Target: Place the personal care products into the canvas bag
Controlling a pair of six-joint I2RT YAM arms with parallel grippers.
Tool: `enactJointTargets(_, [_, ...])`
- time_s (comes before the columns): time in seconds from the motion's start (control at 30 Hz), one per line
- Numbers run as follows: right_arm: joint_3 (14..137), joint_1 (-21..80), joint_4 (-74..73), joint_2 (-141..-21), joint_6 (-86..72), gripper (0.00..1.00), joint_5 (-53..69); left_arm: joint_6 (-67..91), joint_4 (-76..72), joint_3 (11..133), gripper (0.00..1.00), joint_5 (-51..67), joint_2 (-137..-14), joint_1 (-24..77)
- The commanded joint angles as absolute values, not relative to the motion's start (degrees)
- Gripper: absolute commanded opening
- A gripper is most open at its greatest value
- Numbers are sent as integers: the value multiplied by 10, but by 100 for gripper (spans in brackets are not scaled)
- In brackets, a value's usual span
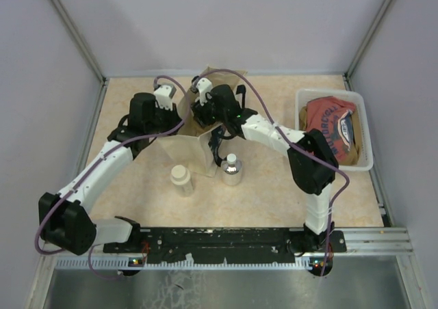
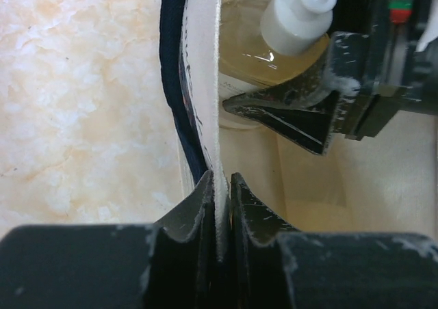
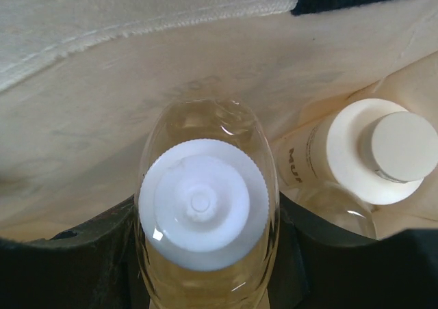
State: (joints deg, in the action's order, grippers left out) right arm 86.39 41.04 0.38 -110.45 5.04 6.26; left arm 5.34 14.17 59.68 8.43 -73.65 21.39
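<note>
The canvas bag (image 1: 196, 152) stands at the middle of the counter (image 1: 274, 196), with its mouth open to the camera above. The left claw (image 2: 219, 186) is clenched on the bag's rim, cloth pinched between both fingers, and a navy strap (image 2: 174, 83) curves down the outer face just beside them. The right claw (image 3: 205, 271) is inside the mouth, grasping an amber bottle (image 3: 202, 206) by its sides with the white cap up. Cloth lies close around that bottle, so there is little free room in the bag.

In front of the bag a cream jar (image 1: 181, 178) and a round clear bottle (image 1: 231, 169) stand upright, near each other but apart, with bare counter between them and the arm bases. A white tub (image 1: 301, 128) holding a red shirt (image 1: 330, 121) sits at the right edge, well apart from the bag. The counter is pale and mottled, and plain grey walls (image 1: 239, 22) close it in on three sides.

The right wrist view shows a second white-capped container (image 3: 376, 152) already in the bag, just beside the held bottle. Only the left wrist view shows the rim pinch up close. The overhead view alone shows the two items outside the bag.
</note>
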Motion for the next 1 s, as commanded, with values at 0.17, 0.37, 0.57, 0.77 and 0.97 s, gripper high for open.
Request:
enactJointTargets(0.17, [910, 410, 62, -1098, 90, 42, 33, 51, 145, 618, 0, 89, -718, 214])
enactJointTargets(0.37, [877, 414, 68, -1042, 74, 96, 35, 52, 139, 616, 0, 88, -727, 213])
enactJointTargets(0.57, [865, 434, 7, -929, 71, 99, -35, 53, 130, 615, 0, 83, -739, 213])
enactJointTargets(0.77, [763, 441, -41, -782, 4, 99, -85, 59, 119, 610, 0, 83, -757, 213])
enactJointTargets(0.97, [618, 441, -76, -659, -47, 99, -76, 60, 113, 610, 0, 83, -762, 213])
